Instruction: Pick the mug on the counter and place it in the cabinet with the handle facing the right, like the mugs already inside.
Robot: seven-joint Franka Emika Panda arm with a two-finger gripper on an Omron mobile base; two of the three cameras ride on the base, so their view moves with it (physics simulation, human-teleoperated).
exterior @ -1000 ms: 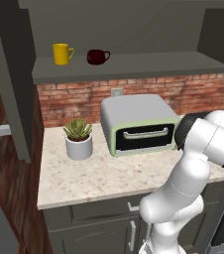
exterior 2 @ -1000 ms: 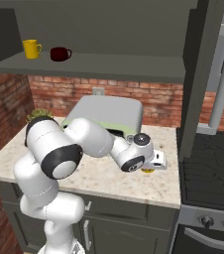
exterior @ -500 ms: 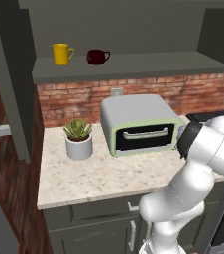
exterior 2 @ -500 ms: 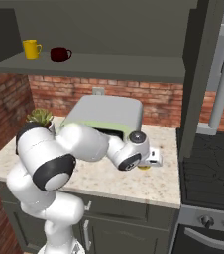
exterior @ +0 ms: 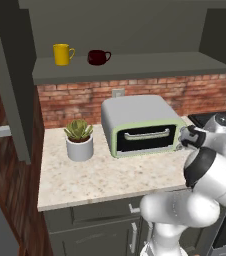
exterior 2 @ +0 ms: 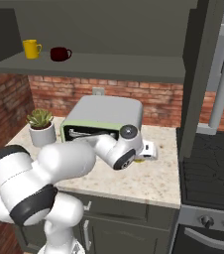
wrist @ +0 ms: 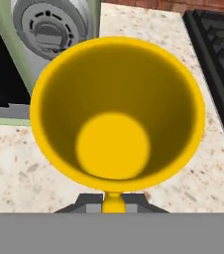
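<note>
The amber mug (wrist: 116, 111) is held over the speckled beige worktop (exterior: 100, 177) just right of the toaster oven (exterior: 140, 125) (stove (exterior 2: 210, 173) beyond), in the gripper (exterior 2: 146, 150); the fingers are closed on its handle. A plain grey panel backs the cabinet (exterior: 135, 67) shelf.

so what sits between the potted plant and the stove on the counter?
The toaster oven stands between the potted plant and the stove, clearest in the left base view. On its stove side, the amber mug is held in the gripper above the counter.
</note>
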